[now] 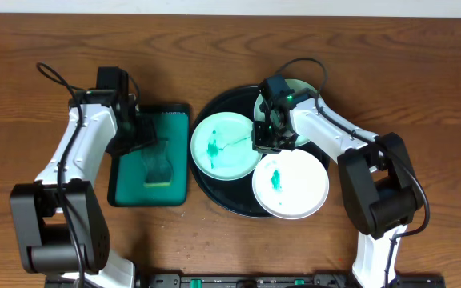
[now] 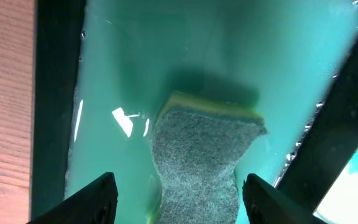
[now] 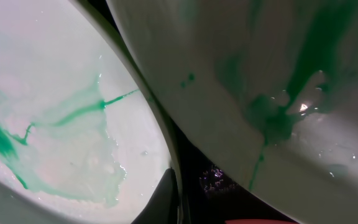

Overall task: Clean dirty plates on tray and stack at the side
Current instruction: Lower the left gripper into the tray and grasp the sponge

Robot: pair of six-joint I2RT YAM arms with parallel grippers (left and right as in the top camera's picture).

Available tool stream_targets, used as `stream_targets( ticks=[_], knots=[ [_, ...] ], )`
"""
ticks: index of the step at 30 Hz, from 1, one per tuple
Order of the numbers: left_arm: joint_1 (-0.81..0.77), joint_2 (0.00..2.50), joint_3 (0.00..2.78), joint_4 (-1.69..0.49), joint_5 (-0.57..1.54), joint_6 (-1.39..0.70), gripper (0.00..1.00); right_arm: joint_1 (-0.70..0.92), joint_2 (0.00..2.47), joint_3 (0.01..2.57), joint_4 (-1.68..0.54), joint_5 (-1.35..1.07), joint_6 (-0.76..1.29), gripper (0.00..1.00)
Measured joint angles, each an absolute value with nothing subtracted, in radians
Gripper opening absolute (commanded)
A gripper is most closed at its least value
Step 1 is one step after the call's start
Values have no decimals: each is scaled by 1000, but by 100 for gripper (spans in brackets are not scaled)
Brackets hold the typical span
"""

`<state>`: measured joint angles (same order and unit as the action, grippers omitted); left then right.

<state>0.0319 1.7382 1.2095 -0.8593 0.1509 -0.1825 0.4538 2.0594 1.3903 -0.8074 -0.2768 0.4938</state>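
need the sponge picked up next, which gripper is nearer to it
Left. The left gripper hangs open directly over the sponge in the green tray; the right gripper is over the black tray.

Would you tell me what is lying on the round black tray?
Three plates: the left plate and front plate show green smears; the rear plate is mostly covered by the right arm. The tray floor under them is hidden.

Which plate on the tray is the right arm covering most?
The rear plate, at the tray's far side: the right gripper sits over it, while the other two show nearly whole.
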Motion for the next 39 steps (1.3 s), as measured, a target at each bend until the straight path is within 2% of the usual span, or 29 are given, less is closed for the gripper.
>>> stream_targets(
  ticks=[8,16,31,34,36,39],
  knots=[
    [-9,1771,1124,-855,163,-183,58,454,2059,1390,-809,-277,494,1],
    [-74,1772,1116,-835,189,-184,58,454,2059,1390,-810,-278,494,1],
    [-75,1772,1089,-771,187,-187,59,454,2059,1390,-818,-281,494,1],
    [-75,1772,1064,-752,175,-188,57,454,2059,1390,-818,-281,494,1],
    [-75,1772,1057,-750,165,-188,50,454,2059,1390,-819,-281,494,1],
    [-75,1772,1056,-746,152,-192,52,454,2059,1390,-821,-281,494,1]
  ],
)
